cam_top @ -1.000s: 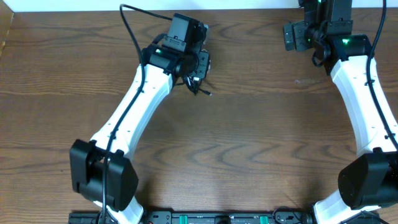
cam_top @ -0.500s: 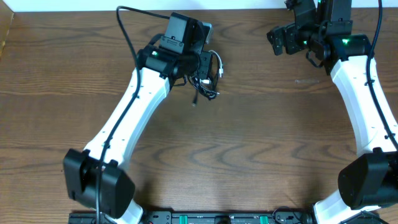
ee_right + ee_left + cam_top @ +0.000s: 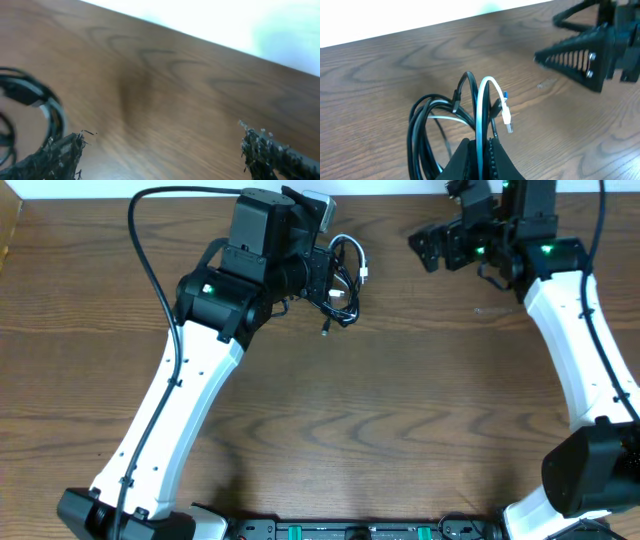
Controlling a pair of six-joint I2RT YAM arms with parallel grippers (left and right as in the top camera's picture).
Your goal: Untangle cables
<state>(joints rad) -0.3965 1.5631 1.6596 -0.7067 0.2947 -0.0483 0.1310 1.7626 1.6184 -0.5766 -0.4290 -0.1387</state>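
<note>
**Tangle pinched on the left, right gripper facing it wide open**

The left gripper (image 3: 481, 146) was clamped tight on the cables (image 3: 465, 107), its two fingers pressed together with the white cable (image 3: 481, 107) running straight up between them. Pinching the bundle at one spot probably served to anchor it, so that the other arm could pull a strand free without dragging the whole knot along.

Just beyond the fingers, the black cable (image 3: 420, 130) made several loose loops that overlapped one another. The white one crossed through them and arched over the top. Its white plug (image 3: 508, 121) dangled free on the side towards the other arm, which made it, in my judgement, the easiest end to take. The loops looked slack rather than knotted hard. The bundle seemed to hang clear of the table (image 3: 400, 410), though the views did not settle that.

Farther off, near the back edge of the table, the right gripper (image 3: 430, 248) stood with its fingers spread wide and nothing between them. It pointed at the bundle across a bare stretch of wood, near it but not touching.
</note>
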